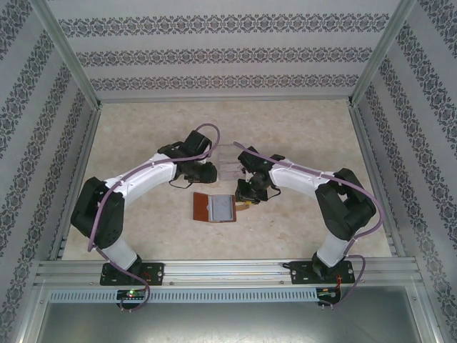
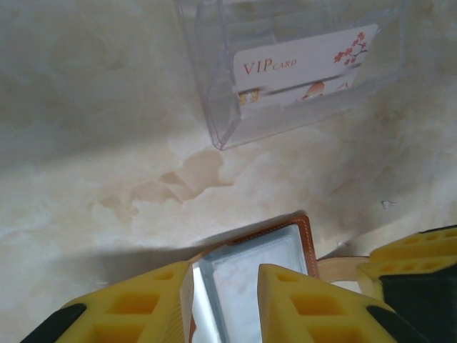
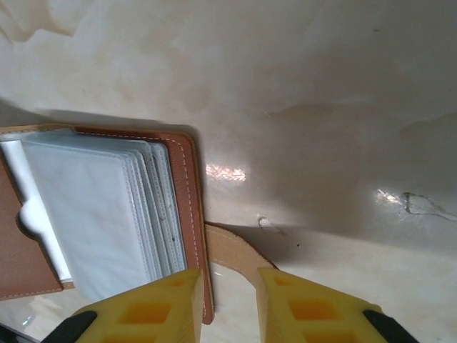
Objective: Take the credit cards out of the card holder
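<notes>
The left end effector [image 2: 225, 289] has its jaws narrowly apart and holds nothing, above the grey pockets of the open wallet [image 1: 216, 207]. The wallet lies on the tabletop [image 1: 143, 143] at 6 o'clock from the clear rack [image 2: 285, 78], where a VIP card [image 2: 307, 61] stands. The right end effector [image 3: 228, 293], jaws narrowly apart, straddles the wallet's 3 o'clock edge and strap [image 3: 232, 250]; it is not clear whether it grips them.

We see a clear rack [image 1: 228, 163] standing just to twelve o'clock of the centre of the pale marbled table [image 1: 307, 121]. In the left wrist view, a tan stain [image 2: 193, 175] lies at the rack's seven o'clock. Patterned walls [image 1: 228, 53] surround the table.
</notes>
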